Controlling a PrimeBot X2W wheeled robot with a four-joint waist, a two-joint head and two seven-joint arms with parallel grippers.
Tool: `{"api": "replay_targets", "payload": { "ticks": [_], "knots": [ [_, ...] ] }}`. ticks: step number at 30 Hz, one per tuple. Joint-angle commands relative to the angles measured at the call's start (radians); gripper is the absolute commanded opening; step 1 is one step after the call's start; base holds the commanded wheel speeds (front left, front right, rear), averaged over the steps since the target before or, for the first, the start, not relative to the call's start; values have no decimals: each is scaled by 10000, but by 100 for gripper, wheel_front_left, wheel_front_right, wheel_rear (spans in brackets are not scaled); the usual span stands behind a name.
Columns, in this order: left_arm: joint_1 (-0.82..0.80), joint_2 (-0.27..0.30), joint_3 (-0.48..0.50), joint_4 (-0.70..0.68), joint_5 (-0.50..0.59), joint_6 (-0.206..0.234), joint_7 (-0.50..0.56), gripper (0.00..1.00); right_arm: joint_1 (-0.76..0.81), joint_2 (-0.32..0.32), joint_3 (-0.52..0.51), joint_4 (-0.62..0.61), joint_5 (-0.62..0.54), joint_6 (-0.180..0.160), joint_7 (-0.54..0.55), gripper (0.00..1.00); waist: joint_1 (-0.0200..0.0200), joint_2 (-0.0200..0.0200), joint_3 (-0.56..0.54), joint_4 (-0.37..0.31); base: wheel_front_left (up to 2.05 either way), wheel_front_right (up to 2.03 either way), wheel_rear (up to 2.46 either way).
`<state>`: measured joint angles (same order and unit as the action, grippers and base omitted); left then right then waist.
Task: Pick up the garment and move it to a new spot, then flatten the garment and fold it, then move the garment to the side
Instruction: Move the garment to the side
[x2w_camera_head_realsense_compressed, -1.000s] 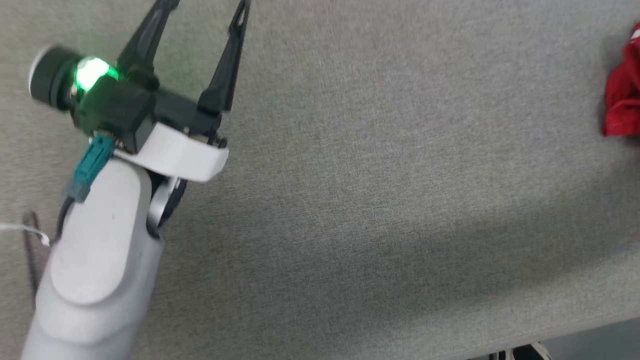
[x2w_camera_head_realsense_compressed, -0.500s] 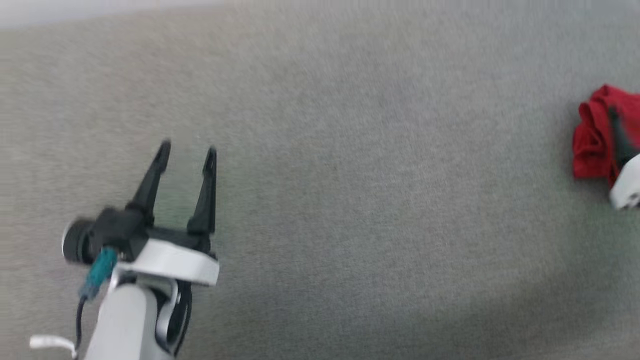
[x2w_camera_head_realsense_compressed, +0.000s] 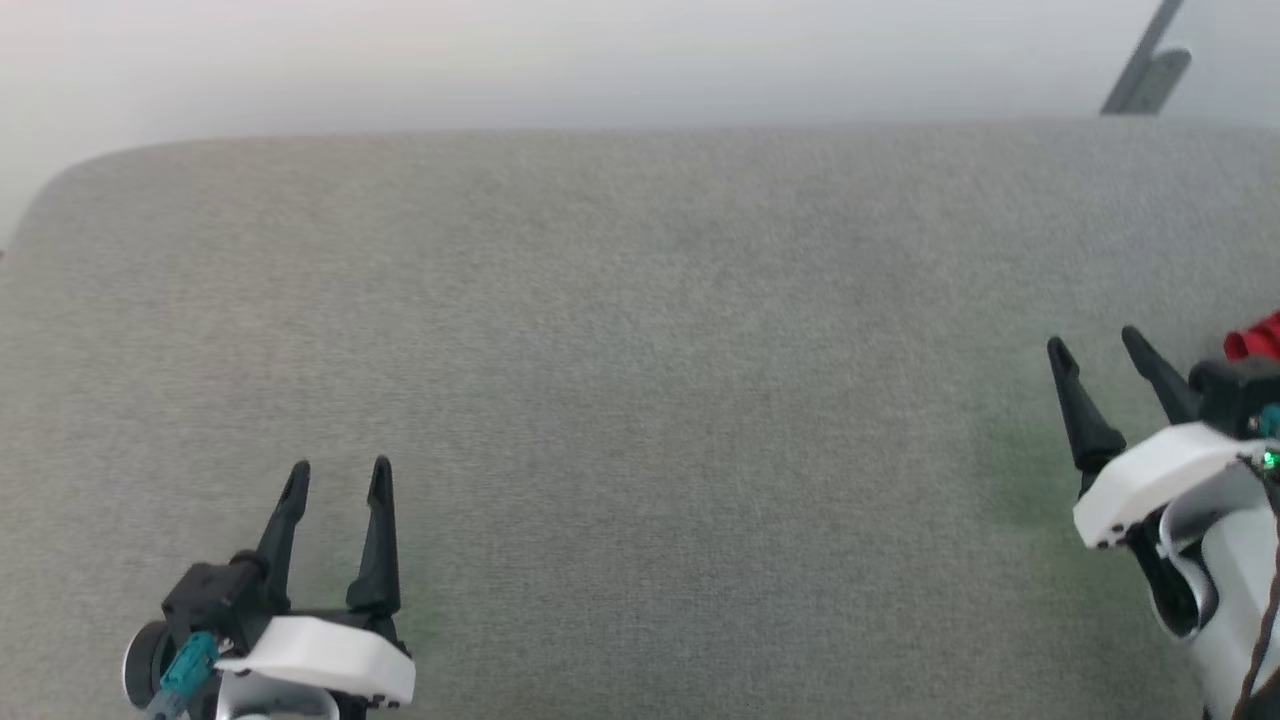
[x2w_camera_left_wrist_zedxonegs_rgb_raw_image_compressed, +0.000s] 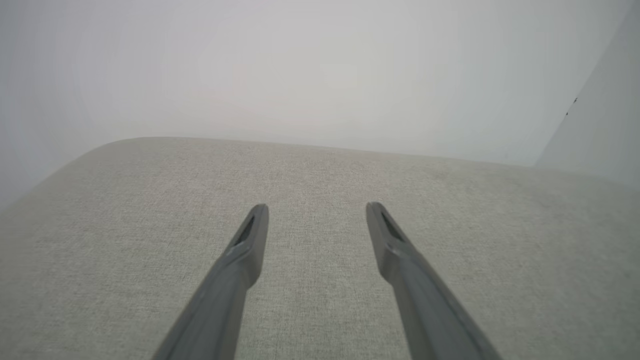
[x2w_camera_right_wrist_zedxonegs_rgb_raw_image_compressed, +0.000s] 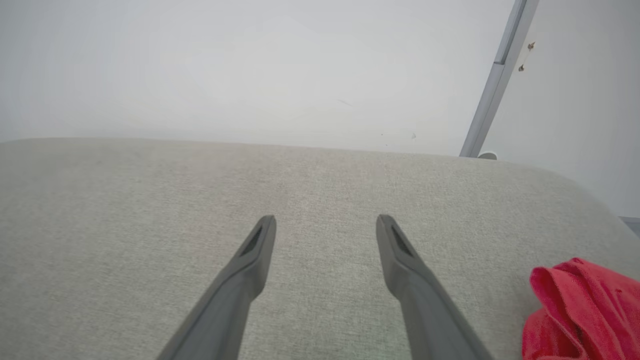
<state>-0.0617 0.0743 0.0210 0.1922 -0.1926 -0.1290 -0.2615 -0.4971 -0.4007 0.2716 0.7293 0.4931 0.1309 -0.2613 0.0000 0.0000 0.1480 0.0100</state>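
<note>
The garment is a crumpled bright red heap at the far right edge of the head view, mostly hidden behind my right wrist. In the right wrist view the garment lies at the lower right on the grey fabric surface, to the right of the fingers and not touching them. My right gripper is open and empty, just left of the garment. My left gripper is open and empty at the lower left, far from the garment. Both wrist views show bare grey fabric between the fingers, for the left gripper and the right gripper.
The grey fabric surface has a rounded far-left corner and ends at a pale wall. A grey metal bar leans at the back right, and shows as a slanted bar in the right wrist view.
The head camera has swung, so the whole picture shifted: the far edge and wall came into view. My right gripper has entered at the right, in front of the garment. Both grippers stayed open.
</note>
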Motion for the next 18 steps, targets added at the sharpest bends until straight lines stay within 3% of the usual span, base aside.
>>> {"api": "replay_targets", "payload": {
  "ticks": [1, 10, 18],
  "knots": [
    [235, 4, 61, 52, -106, -20, -46, 100, 490, 138, -310, -423, -186, -6, -44, 100, 0, 0, -390, 326, 0, 0, 0],
    [868, 130, 186, -106, -251, -21, -46, 100, 2514, 926, -1912, -2773, -579, -5, -44, 100, 0, 0, -1062, 609, 0, 0, 0],
    [1442, 356, 355, -545, -367, -22, -46, 100, 4007, 1504, -2557, -4088, -969, -5, -46, 100, 0, 0, -1536, 752, 0, 0, 0]
  ]
}}
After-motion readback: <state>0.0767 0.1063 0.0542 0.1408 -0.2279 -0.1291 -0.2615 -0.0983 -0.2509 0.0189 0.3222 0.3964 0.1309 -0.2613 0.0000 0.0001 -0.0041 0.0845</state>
